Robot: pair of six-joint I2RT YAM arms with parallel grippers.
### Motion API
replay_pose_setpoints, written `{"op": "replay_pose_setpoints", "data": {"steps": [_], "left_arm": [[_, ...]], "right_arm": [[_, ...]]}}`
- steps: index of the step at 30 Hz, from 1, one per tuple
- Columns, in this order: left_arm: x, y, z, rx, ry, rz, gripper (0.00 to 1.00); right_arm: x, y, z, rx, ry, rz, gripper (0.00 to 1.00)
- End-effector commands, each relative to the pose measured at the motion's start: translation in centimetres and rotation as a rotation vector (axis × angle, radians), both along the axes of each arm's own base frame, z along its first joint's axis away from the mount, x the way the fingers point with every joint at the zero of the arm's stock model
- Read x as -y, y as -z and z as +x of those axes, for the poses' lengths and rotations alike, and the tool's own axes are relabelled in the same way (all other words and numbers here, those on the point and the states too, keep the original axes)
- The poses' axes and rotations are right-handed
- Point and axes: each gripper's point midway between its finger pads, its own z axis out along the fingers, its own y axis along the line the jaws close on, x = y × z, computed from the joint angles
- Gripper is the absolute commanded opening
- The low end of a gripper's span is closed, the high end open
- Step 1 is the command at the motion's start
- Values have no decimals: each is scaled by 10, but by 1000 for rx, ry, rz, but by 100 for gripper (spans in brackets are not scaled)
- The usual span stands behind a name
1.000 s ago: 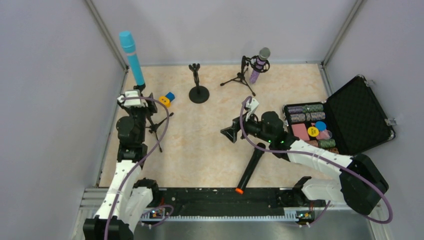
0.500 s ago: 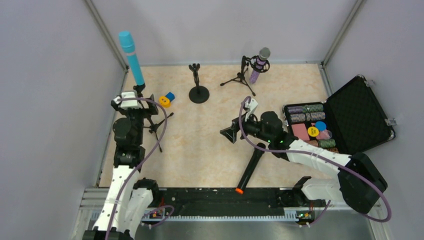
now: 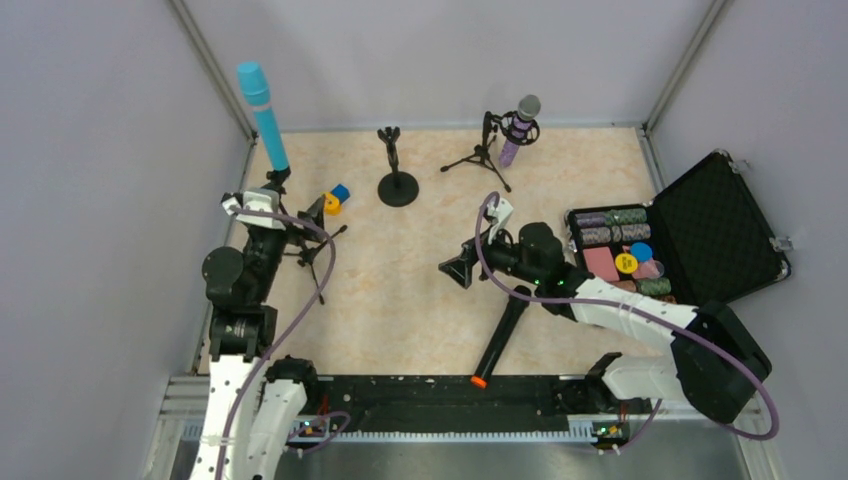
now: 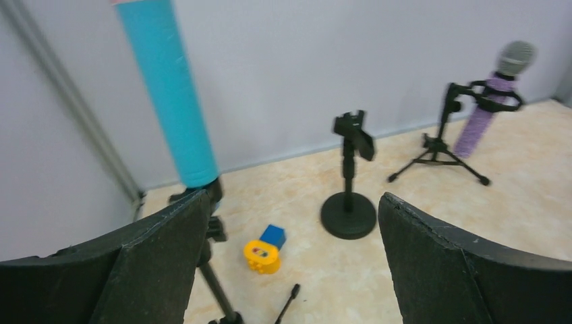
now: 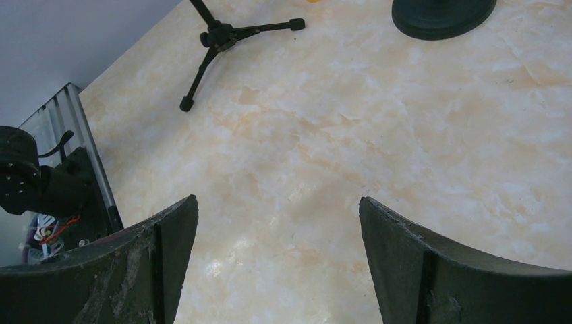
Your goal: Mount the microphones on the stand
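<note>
- Top view: the light blue microphone [image 3: 263,115] stands upright in a tripod stand [image 3: 308,252] at the left edge of the table [image 3: 400,290]. The purple microphone [image 3: 518,128] sits clipped in a second tripod [image 3: 480,155] at the back. The black microphone [image 3: 500,335] lies flat just beside the right arm, its orange end nearest the arms' bases.
- Left wrist: the left gripper [image 4: 290,216], jaws wide apart and holding nothing, faces the light blue microphone and a round-base stand [image 4: 349,196].
- Right wrist: the right gripper [image 5: 278,202], jaws apart and holding nothing, hangs over the table, with the tripod stand's feet beyond.
</note>
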Motion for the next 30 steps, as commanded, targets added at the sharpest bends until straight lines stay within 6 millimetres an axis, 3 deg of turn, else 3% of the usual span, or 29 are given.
{"op": "replay_pose_setpoints", "data": {"steps": [1,7,15,25,30], "left_arm": [[57,-20,-24,38,338,77,99],[91,-14,-34,-7,573,81,99],[117,14,-21,-152,723,-15,96],[155,48,9,-316,686,-65,97],[165,61,40,-421,577,-128,98]], "right_arm": [[-5,-16,6,26,-6,44,87],[-4,-15,4,10,-5,49,87],[-2,-7,10,-46,32,39,87],[16,12,30,-176,157,12,88],[32,22,40,-261,231,14,88]]}}
